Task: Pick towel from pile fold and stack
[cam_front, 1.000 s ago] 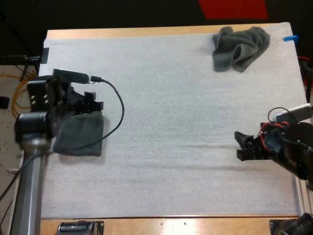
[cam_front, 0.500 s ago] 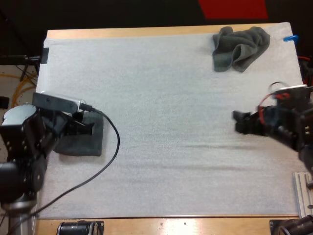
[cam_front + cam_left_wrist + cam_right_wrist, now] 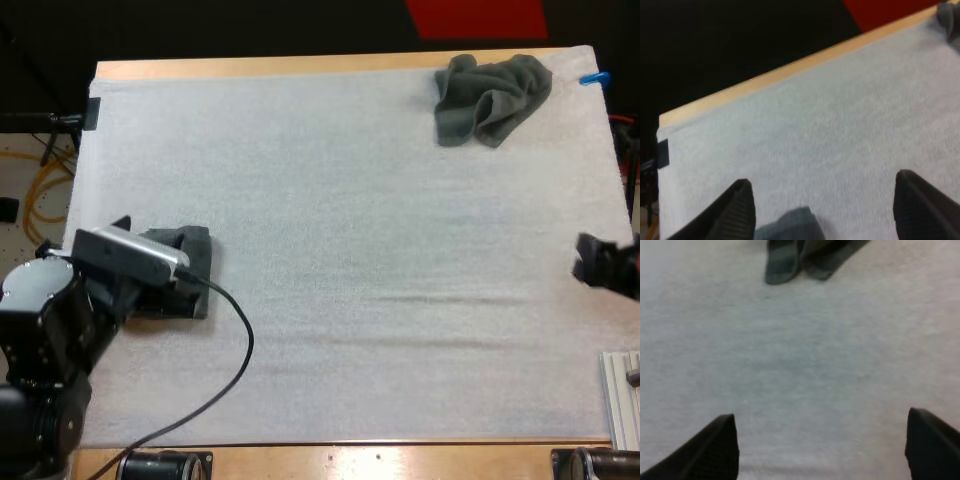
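As seen from high: note folded towel [image 3: 200, 255], dark grey-green flat rectangle, near left edge of white mat [image 3: 330, 200], partly under left arm; crumpled towel [image 3: 490, 98], soft lumpy heap, at far right corner. Judge one towel placed, next pick pending. Left wrist: find left jaws released over folded towel's edge. Right wrist: find right jaws released above bare matte mat, facing crumpled towel. Expect both arms to draw back, crumpled towel left untouched.

Crumpled towel [image 3: 490, 98] on mat [image 3: 350, 280], far right corner; folded towel [image 3: 195, 245] on mat, left side, well apart.
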Available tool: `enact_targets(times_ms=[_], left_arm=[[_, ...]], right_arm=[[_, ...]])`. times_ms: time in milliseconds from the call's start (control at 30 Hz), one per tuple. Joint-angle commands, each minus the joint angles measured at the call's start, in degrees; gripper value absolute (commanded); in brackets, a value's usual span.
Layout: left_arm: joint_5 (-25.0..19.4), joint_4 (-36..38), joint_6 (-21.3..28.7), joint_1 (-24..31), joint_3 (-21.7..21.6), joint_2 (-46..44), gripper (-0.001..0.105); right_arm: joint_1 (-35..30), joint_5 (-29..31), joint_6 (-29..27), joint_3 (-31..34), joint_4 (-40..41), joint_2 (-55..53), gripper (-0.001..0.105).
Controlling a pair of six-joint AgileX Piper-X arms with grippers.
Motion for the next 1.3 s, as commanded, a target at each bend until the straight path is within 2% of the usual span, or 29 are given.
enact_targets(times_ms=[0,67,333,567,667,867,967,1067,1167,1267], left_arm=[[-1.16,0.9,0.67,-0.75,-0.06,-1.06,0.058],[-2.61,1.49,0.67,-1.53,0.68,-2.93,0.058],[-8.98,2.87,-0.05,-1.66,5.41,-16.75,0.058],[-9.64,6.37,-1.34,-1.66,9.55,-29.31,0.058],[-9.64,10.65,-1.41,-1.66,9.61,-34.31,0.058],[-9.64,22.38,-3.24,-1.66,9.61,-41.87,0.058],[-9.58,25.98,-4.46,-1.66,9.61,-45.1,0.058],[-9.98,29.79,-5.24,-1.6,9.51,-46.75,0.058],[-11.11,29.54,-6.14,-1.49,10.05,-46.61,0.058],[-12.4,24.23,-5.79,-1.49,11.53,-46.61,0.058]], right_arm=[[-0.19,1.4,-2.56,-0.45,1.7,-2.22,0.067],[-0.05,2.47,-4.69,-0.25,2.83,-5.53,0.067],[-0.06,2.31,-4.45,-0.07,3.51,-17.81,0.067],[-0.06,2.32,-4.45,4.58,3.09,-28.93,0.067],[-0.06,2.61,-4.36,7.59,3.09,-34.47,0.067],[-0.2,9.63,-1.93,13.08,4.12,-44.18,0.067],[-0.11,10.46,-0.86,13.63,7.17,-44.45,0.067],[-0.12,10.53,-1.11,14.4,6.92,-44.64,0.067],[-0.12,10.53,-1.37,14.9,5.59,-44.63,0.067],[-0.12,10.53,-2.06,16.15,2.37,-44.63,0.067]])
